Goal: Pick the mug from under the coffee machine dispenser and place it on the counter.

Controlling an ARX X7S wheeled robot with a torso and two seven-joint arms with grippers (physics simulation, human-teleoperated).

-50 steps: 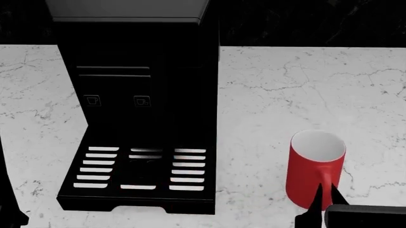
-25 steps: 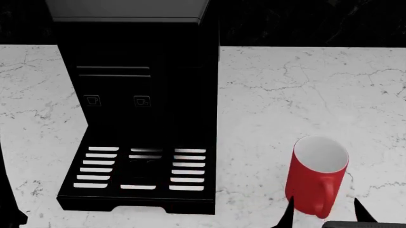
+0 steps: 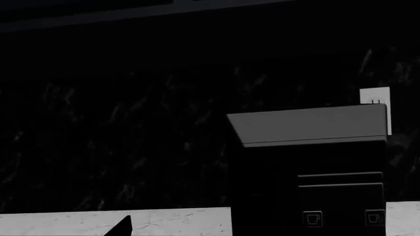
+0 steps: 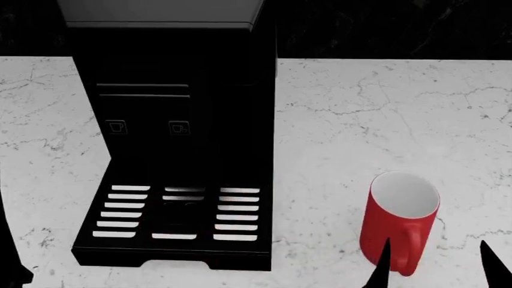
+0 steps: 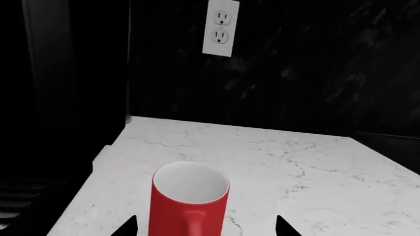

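The red mug (image 4: pixel 396 223) stands upright on the white marble counter (image 4: pixel 360 120), to the right of the black coffee machine dispenser (image 4: pixel 172 108), whose slotted drip tray (image 4: pixel 176 213) holds nothing. The mug's handle faces my right gripper (image 4: pixel 436 267), which is open, one finger on each side of the mug's near side, and neither touches it. In the right wrist view the mug (image 5: pixel 187 201) sits between the spread tips of that gripper (image 5: pixel 205 227). Of my left gripper only one dark fingertip (image 3: pixel 122 228) shows, over the counter (image 3: pixel 177 221) left of the machine (image 3: pixel 308 172).
A dark wall runs behind the counter and carries a white power outlet (image 5: pixel 221 27). Bare marble (image 5: pixel 295 167) stretches to the right of and behind the mug. My left arm (image 4: pixel 8 252) shows as a dark shape at the head view's left edge.
The right gripper, shut on the mug's handle a second ago, has opened and its fingers have spread wide. The mug stays standing on the counter.
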